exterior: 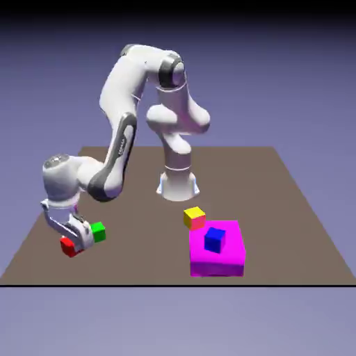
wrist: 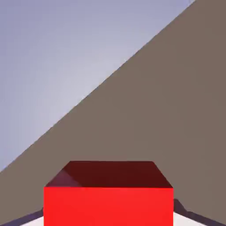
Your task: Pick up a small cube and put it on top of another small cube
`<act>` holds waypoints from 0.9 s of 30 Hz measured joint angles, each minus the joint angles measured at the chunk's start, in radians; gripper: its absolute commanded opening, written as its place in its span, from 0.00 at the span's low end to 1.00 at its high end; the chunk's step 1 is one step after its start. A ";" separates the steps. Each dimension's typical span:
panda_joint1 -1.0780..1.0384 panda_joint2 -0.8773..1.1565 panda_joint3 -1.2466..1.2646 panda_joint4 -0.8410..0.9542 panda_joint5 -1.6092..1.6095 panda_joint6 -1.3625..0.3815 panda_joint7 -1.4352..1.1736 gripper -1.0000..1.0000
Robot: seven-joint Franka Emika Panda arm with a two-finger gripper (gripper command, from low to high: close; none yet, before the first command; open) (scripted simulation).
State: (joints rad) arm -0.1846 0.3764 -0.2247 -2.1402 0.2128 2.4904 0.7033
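The small red cube (exterior: 68,245) sits low at the exterior view's left, at the tip of my gripper (exterior: 71,244), which is shut on it. In the hand view the red cube (wrist: 108,201) fills the bottom middle and hides most of both fingertips (wrist: 187,215). The small blue cube (exterior: 215,239) rests on top of the big flat magenta block (exterior: 217,259), well off to the exterior view's right of my gripper.
A green cube (exterior: 99,231) lies just beside my hand on the brown table (exterior: 139,243). A yellow cube (exterior: 195,217) stands at the magenta block's far left corner. The table's edge cuts diagonally across the hand view.
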 measured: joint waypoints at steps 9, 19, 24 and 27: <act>0.297 -0.326 0.252 -0.154 -0.176 -0.146 -0.074 0.00; 0.374 -0.385 0.293 -0.181 -0.208 -0.172 -0.088 0.00; 0.327 -0.288 0.294 -0.216 -0.219 -0.042 -0.080 0.00; 0.337 -0.253 0.293 -0.228 -0.225 0.005 -0.075 1.00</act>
State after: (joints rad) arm 0.1520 0.1235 0.0681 -2.3680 -0.0121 2.4950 0.6282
